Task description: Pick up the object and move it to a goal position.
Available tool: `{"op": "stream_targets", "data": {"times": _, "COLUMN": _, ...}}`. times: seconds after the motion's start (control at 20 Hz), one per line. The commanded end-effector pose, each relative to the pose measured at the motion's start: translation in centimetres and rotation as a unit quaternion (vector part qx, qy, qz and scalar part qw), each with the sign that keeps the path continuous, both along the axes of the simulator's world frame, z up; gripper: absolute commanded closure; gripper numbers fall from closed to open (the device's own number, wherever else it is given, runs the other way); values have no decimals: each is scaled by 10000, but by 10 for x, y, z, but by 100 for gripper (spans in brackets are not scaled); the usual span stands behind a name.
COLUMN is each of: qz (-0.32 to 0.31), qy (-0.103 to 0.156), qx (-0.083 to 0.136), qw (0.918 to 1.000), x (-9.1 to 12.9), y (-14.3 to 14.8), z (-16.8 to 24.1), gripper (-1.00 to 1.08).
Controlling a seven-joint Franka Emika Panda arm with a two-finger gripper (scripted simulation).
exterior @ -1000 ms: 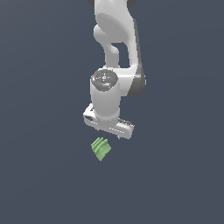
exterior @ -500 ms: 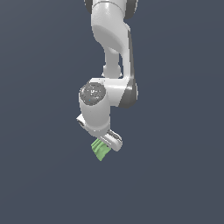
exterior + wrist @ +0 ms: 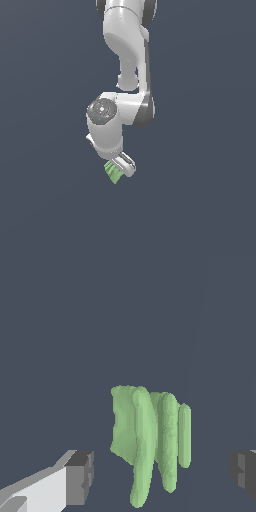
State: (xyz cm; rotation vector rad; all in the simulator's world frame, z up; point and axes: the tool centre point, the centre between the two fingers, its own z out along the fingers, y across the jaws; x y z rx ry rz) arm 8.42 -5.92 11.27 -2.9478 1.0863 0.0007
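Now lower your gripper [image 3: 160,471] squarely around the ridged green block [image 3: 147,438], keeping its fingers [image 3: 80,476] spread either side before you close.

The arm [image 3: 125,100] swings toward the exterior view's left; the gripper [image 3: 121,169] now sits lower, over the object [image 3: 113,172].
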Motion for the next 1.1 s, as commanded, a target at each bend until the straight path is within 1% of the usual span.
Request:
{"op": "stream_targets", "data": {"times": 0.0, "qz": 1, "qy": -1, "qx": 0, "qw": 10000, "x": 0, "y": 0, "z": -2, "gripper": -92}}
{"op": "stream_targets", "data": {"times": 0.5, "qz": -25, "qy": -2, "qx": -1, "qw": 10000, "x": -1, "y": 0, "z": -47, "gripper": -92}}
{"op": "stream_targets", "data": {"times": 0.8, "qz": -25, "qy": -2, "qx": -1, "qw": 10000, "x": 1, "y": 0, "z": -50, "gripper": -92}}
{"op": "stream_targets", "data": {"times": 0.85, "qz": -25, "qy": -2, "qx": -1, "qw": 10000, "x": 1, "y": 0, "z": -50, "gripper": 108}}
{"op": "stream_targets", "data": {"times": 1.05, "qz": -25, "qy": -2, "qx": -1, "qw": 10000, "x": 1, "y": 0, "z": -50, "gripper": 108}}
